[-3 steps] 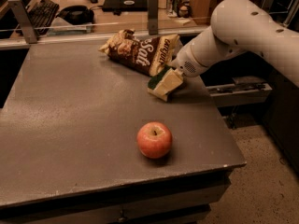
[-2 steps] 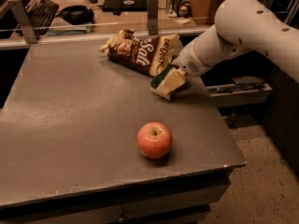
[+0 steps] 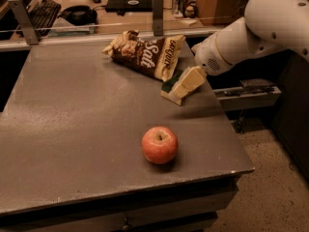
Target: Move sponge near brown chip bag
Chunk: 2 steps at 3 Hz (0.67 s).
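Beyond the far edge of the grey surface (image 3: 72, 129) runs a low rail on upright posts (image 3: 157, 6), and behind it stands a desk with a dark keyboard (image 3: 43, 11) towards the left. The surface itself fills most of the view, its near right corner jutting over a speckled floor (image 3: 270, 178). A thick white arm (image 3: 251, 37) comes in from the upper right and slopes down across the right edge of the surface, narrowing to the tool (image 3: 189, 81) at its lower end. The brown chip bag (image 3: 142, 54) lies flat close to the far edge, somewhat right of the middle, with its long side running at a slant from the far edge down towards the right edge and its white "Salt" lettering facing up. A red apple (image 3: 160, 145) stands on its own towards the near right corner, well apart from the bag and from the arm. The sponge (image 3: 170, 87) is near the right edge, just beside the lower right end of the bag, tilted with its dark green top turned towards the bag and its pale foam underneath. The tool is open at the sponge's right side. Whether the sponge's low corner rests on the surface or hangs just above it cannot be told.
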Each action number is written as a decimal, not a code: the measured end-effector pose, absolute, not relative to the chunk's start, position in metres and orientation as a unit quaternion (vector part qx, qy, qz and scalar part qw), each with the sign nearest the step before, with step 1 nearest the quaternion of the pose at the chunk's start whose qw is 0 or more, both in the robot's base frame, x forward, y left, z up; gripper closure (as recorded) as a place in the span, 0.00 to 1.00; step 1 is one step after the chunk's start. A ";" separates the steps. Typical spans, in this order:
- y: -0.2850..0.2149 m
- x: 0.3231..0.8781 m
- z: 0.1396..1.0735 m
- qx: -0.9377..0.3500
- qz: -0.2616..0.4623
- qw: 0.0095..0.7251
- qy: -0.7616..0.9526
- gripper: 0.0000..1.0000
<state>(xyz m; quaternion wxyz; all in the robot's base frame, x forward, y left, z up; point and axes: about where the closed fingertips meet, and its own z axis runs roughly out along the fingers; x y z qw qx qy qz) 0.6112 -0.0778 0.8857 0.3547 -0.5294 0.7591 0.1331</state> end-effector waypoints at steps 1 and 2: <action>-0.093 0.593 0.903 -0.535 0.140 0.377 0.744 0.00; -0.102 0.574 0.911 -0.535 0.153 0.402 0.727 0.00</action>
